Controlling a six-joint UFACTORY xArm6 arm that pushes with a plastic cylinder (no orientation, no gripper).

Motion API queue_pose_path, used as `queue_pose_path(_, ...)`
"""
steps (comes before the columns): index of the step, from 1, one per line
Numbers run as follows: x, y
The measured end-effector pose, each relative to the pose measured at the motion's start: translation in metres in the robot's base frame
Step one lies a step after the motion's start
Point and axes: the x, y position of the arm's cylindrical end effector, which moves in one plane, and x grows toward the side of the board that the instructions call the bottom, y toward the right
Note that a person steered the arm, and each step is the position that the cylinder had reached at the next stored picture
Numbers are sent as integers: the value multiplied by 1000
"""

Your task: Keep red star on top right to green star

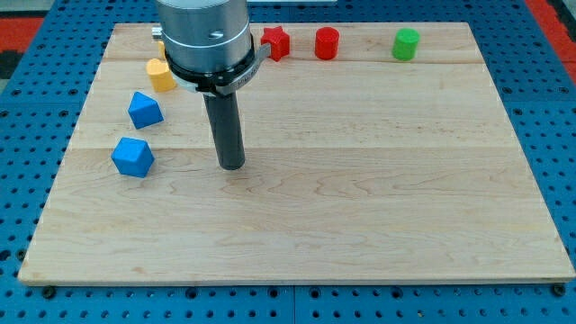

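Observation:
The red star (275, 41) lies near the board's top edge, just right of the arm's grey body (205, 36). No green star shows in the camera view; the arm's body hides part of the board's top left. My tip (232, 166) rests on the wooden board (360, 198), left of centre. It is well below the red star and touches no block. The nearest block is a blue one (133, 157) to its left.
A red cylinder (326, 43) and a green cylinder (406, 44) stand right of the red star along the top edge. A yellow block (161, 74) and a second blue block (144, 109) lie at the upper left.

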Motion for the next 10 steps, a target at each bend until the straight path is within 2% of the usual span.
queue_pose_path(1, -8, -1)
queue_pose_path(3, -86, 0)
queue_pose_path(4, -99, 1)
queue_pose_path(5, -130, 39)
queue_pose_path(7, -196, 78)
queue_pose_path(8, -239, 81)
queue_pose_path(10, -274, 66)
